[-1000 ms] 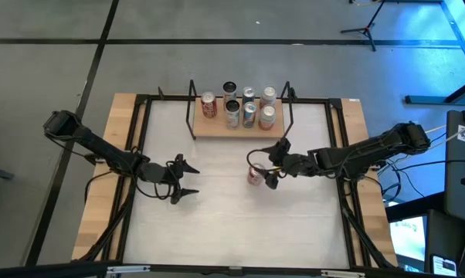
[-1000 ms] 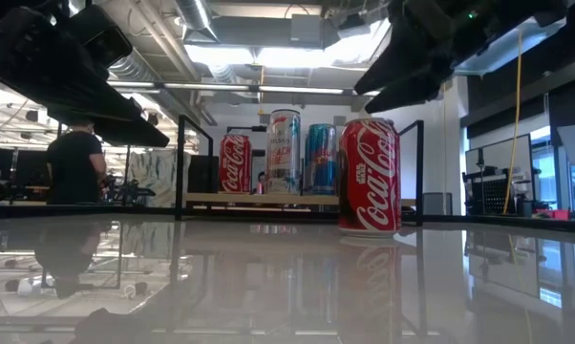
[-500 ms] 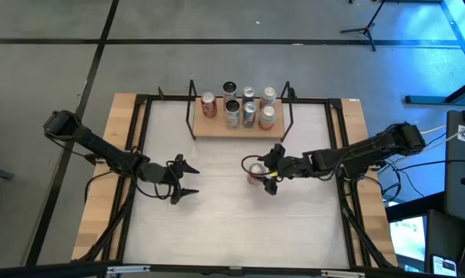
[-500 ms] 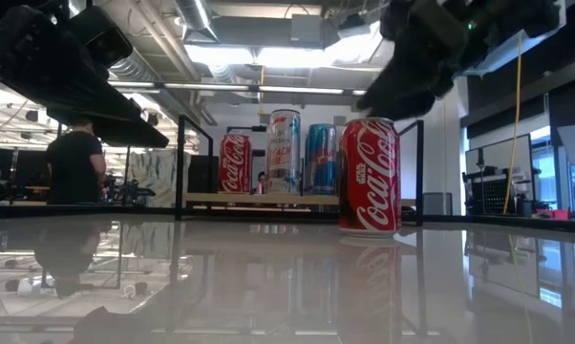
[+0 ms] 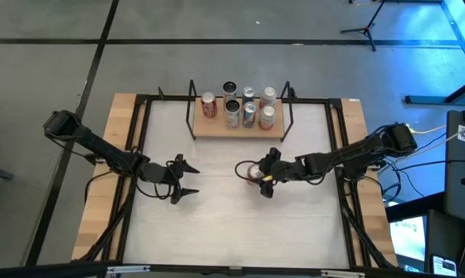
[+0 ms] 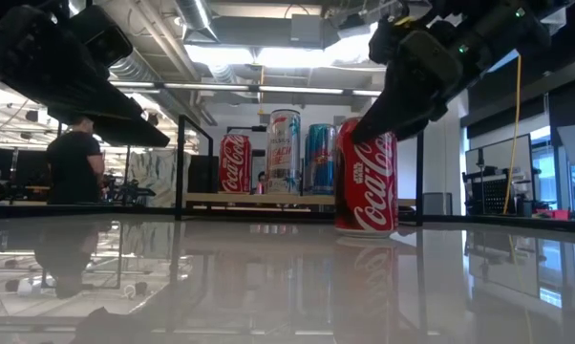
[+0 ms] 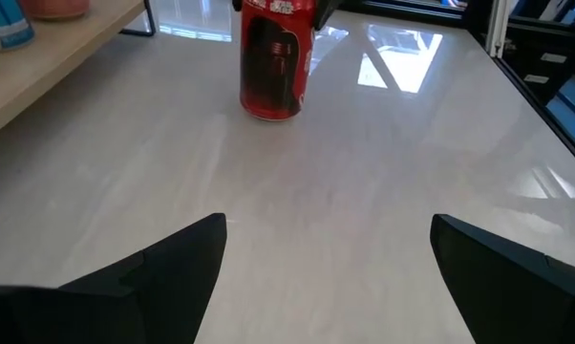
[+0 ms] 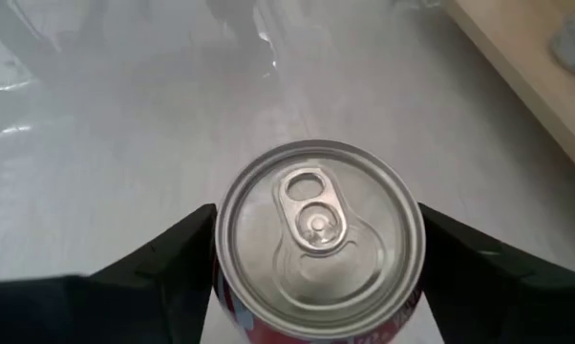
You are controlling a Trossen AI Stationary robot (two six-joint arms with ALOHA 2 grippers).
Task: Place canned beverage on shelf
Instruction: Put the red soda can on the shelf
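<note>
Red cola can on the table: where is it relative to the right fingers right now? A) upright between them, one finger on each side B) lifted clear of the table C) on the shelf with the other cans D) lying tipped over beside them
A: the right wrist view shows the red can upright, top up, a finger at each side; the low view shows it standing on the table, short of the shelf.

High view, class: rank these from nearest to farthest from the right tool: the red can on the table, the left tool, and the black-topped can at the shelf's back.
1. Red can: standing on the table between the fingers of the right tool.
2. Left tool: across the table, on the left side.
3. Black-topped can: back row of the shelf, at the far edge.
</note>
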